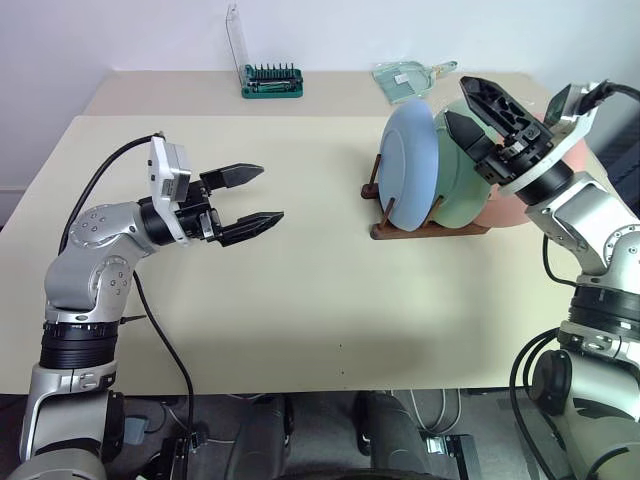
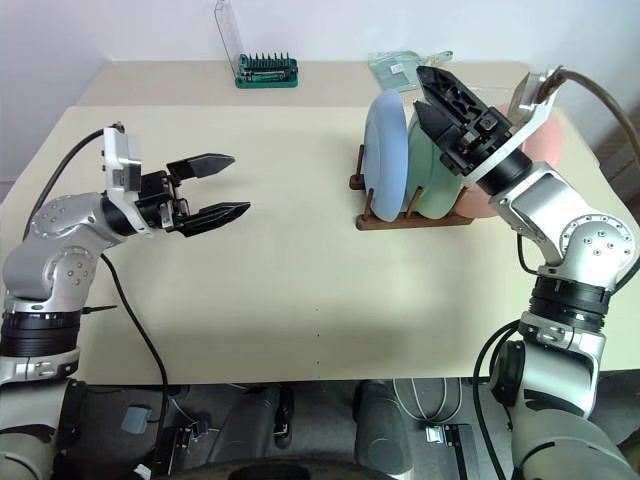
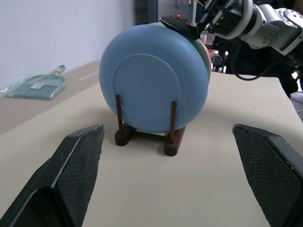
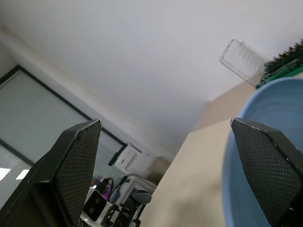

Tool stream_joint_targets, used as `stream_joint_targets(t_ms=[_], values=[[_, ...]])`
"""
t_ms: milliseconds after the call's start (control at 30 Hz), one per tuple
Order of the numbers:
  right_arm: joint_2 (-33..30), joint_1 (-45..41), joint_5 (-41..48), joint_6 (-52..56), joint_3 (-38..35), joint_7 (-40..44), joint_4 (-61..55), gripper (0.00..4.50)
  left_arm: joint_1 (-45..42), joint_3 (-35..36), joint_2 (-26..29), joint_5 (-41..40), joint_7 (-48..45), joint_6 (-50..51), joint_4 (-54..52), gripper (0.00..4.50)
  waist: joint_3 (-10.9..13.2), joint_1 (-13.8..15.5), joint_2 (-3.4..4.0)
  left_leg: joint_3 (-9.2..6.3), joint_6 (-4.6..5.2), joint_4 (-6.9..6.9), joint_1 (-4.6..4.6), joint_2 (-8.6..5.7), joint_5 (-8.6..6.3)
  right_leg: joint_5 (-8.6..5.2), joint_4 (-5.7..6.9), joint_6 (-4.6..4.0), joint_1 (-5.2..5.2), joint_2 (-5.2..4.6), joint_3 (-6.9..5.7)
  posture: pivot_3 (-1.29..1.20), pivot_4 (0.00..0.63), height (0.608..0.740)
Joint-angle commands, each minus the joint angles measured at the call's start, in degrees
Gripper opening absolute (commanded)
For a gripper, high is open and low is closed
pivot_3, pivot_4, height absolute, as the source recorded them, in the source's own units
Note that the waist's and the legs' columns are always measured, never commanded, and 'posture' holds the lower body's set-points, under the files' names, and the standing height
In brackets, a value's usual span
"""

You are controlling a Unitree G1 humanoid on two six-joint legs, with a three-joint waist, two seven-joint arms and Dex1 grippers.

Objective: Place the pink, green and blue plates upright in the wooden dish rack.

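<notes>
The wooden dish rack [image 1: 425, 230] sits on the right half of the table with all three plates upright in it. The blue plate [image 1: 408, 165] is the leftmost, the green plate [image 1: 462, 195] stands behind it, and the pink plate [image 1: 512, 212] is the rightmost, partly hidden by my right arm. My right gripper [image 1: 456, 100] is open just above the rims of the green and blue plates, with nothing between its fingers. My left gripper [image 1: 270, 195] is open and empty over the table's left middle, pointing at the rack; its wrist view shows the blue plate [image 3: 154, 80] face-on.
A green screwdriver-bit holder [image 1: 272, 80] with a raised clear lid stands at the back of the table. A clear plastic packet [image 1: 410, 78] lies behind the rack. Bare tabletop [image 1: 300, 300] stretches between my left gripper and the rack.
</notes>
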Motion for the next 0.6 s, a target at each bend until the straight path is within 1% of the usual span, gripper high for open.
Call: stream_joint_targets(t_ms=[33,133,267,333,367,400,433,500,533,600], values=[[-1.32,-0.29,0.68,0.75,-1.0,3.16,-4.34,4.46,-0.4,0.15,0.08,-0.54,-0.03,0.1,-2.09,4.5,0.0,0.02,0.0,0.0,0.0,0.0,0.0,0.0,0.0,0.0,0.0,0.0,0.0,0.0,0.0,0.0,0.15,0.724],[-3.87,0.44,0.75,2.58,-1.53,7.36,-6.53,4.46,-0.7,0.21,0.05,-0.51,-0.16,0.19,-1.88,4.5,0.0,0.09,0.0,0.0,0.0,0.0,-0.01,0.0,0.0,0.0,0.0,0.0,0.0,0.0,0.0,0.0,0.15,0.724],[-6.76,-0.57,-1.97,-0.47,-4.46,10.59,-5.17,4.46,-0.86,0.06,-0.13,-0.53,-0.3,0.17,-2.03,4.5,0.0,0.1,-0.01,-0.01,0.0,0.0,0.0,0.0,0.0,0.0,-0.04,0.0,0.0,0.0,0.0,0.0,0.15,0.724],[-6.11,-4.85,-11.68,-13.02,-7.28,6.81,0.31,4.46,-0.93,-0.33,-0.3,-0.6,-0.75,0.07,-2.38,4.5,0.0,0.03,0.0,0.0,0.0,0.01,0.01,0.0,0.0,0.0,-0.14,0.0,0.01,0.0,0.0,0.0,0.15,0.724],[-5.79,-6.93,-17.93,-21.36,-8.97,3.35,4.38,4.46,-0.95,-0.65,-0.59,-0.75,-0.93,0.2,-2.66,4.5,0.0,0.01,0.0,0.03,0.0,0.02,0.01,-0.01,0.0,0.0,-0.15,0.0,0.0,0.0,0.02,0.0,0.15,0.724],[-5.96,-7.57,-23.33,-27.48,-9.87,2.35,6.92,4.46,-0.96,-0.99,-0.9,-0.79,-1.05,0.25,-2.97,4.5,0.0,0.01,0.0,0.04,0.0,0.02,0.01,-0.01,0.0,0.01,-0.16,0.0,0.0,0.0,0.02,0.0,0.15,0.724],[-6.52,-6.78,-28.01,-31.74,-9.97,2.91,7.97,4.23,-1.05,-1.29,-1.3,-1.0,-1.06,0.53,-3.35,4.5,-0.01,0.23,-0.01,0.04,-0.01,0.03,0.01,-0.01,0.0,0.01,-0.15,0.0,0.0,0.0,0.02,0.0,0.15,0.724],[-6.94,-6.07,-33.53,-36.95,-10.86,3.16,9.96,3.61,-1.23,-1.77,-1.66,-1.41,-1.27,0.91,-3.96,4.5,-0.01,0.65,-0.01,-0.01,-0.01,-0.06,0.0,-0.01,0.0,0.0,-0.24,0.0,0.01,0.02,-0.03,0.0,0.15,0.724],[-7.17,-6.04,-35.64,-39.31,-11.73,2.76,11.37,3.09,-1.4,-2.01,-1.7,-1.63,-1.49,1.14,-4.28,4.5,-0.01,0.61,0.0,0.01,-0.01,-0.07,-0.01,0.0,0.0,0.0,-0.28,0.0,0.0,0.04,-0.02,0.0,0.15,0.724],[-10.1,-3.86,-44.51,-45.47,-10.18,4.31,13.84,2.08,-1.83,-2.44,-1.77,-1.73,-2.18,1.14,-4.26,4.5,0.0,0.56,0.01,0.08,-0.01,-0.07,-0.03,0.0,0.01,0.01,-0.37,0.01,0.01,0.02,0.02,0.0,0.15,0.724]])
